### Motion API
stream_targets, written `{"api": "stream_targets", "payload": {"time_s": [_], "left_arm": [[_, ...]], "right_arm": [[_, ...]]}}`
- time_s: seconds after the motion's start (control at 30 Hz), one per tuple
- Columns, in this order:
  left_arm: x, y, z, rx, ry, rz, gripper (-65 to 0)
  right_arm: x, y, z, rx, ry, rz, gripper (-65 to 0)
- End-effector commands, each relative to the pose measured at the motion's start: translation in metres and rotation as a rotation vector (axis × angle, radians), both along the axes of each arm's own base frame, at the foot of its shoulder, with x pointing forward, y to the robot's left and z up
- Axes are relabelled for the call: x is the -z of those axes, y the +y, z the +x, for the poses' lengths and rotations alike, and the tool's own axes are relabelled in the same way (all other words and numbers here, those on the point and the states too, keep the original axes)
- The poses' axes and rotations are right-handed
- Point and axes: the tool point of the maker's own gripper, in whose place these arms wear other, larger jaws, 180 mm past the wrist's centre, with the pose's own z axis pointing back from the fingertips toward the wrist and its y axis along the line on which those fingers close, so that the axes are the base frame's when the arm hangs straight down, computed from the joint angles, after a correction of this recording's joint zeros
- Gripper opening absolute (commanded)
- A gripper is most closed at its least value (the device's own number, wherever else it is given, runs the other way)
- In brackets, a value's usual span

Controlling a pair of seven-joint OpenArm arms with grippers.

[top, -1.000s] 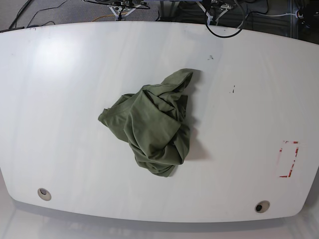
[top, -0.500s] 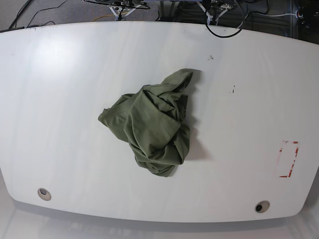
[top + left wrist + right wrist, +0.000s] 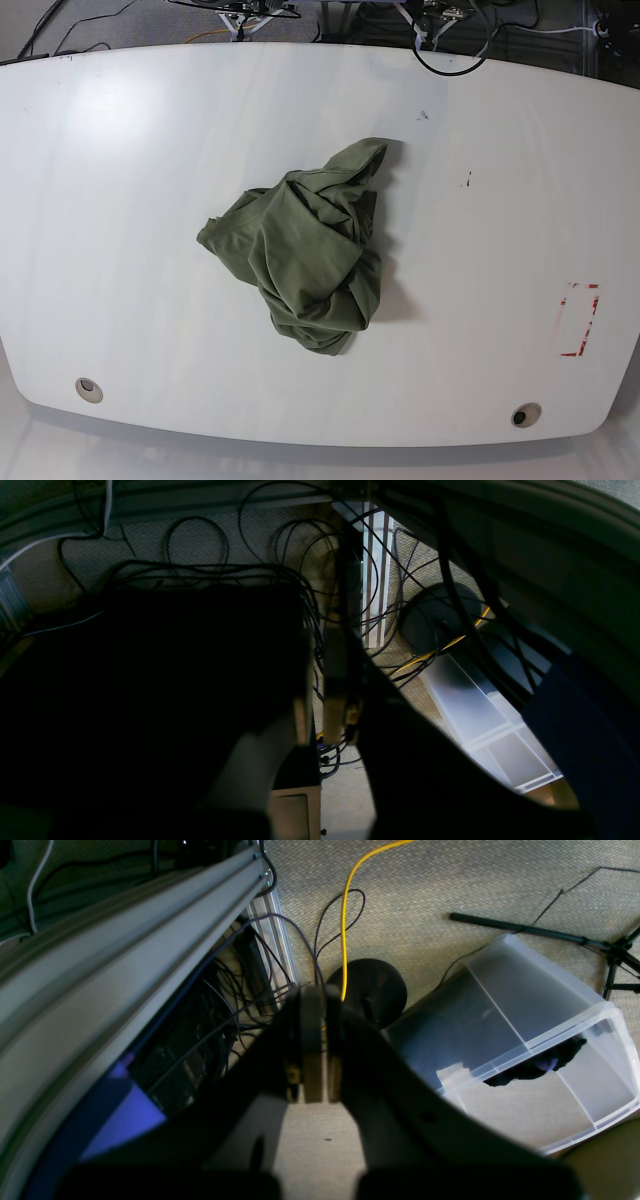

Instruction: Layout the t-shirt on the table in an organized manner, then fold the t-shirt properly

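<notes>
Close under my wrists, both pairs of fingers are pressed together and hold nothing. My left gripper (image 3: 335, 730) hangs in shadow over a tangle of cables and dark gear below the table level. My right gripper (image 3: 312, 1090) hangs over carpet, with a clear plastic bin (image 3: 525, 1040) and a yellow cable (image 3: 345, 915) just beyond its tips. Neither wrist view shows any cloth, and both grippers show at the top edge of the base view, so I judge both are parked off the far edge of the table (image 3: 120, 200).

Farther out, on the tabletop, the shirt (image 3: 310, 260) lies in a crumpled heap a little off centre, well apart from both my grippers. Its long axis runs on a slant: one narrow end points toward the far edge, on the side of my left arm, and the bulky rounded end sits toward the near edge. A flatter lobe spreads out toward my right arm's side. I cannot tell collar from hem or pick out a sleeve in the folds.

Which arm is nearer I cannot say for sure; the narrow far tip looks like the first thing either could reach. Nothing is laid out yet, so spreading comes first. Beyond the heap on my left side sits a red dashed mark (image 3: 580, 320), and two grommet holes (image 3: 89, 389) lie along the near edge.
</notes>
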Motion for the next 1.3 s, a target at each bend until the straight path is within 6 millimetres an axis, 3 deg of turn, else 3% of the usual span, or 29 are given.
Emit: {"api": "stream_targets", "payload": {"time_s": [0.0,1.27], "left_arm": [[-0.0001,-0.0014,-0.0015,0.005,0.0,-0.004,-62.3],[0.0,-0.0027,-0.002,0.008,0.0,-0.004,-60.4]], "right_arm": [[0.0,-0.0011,-0.0034,0.0,0.007,-0.001,-64.5],[0.0,0.001,-0.0023,0.002,0.004,0.005,-64.0]]}}
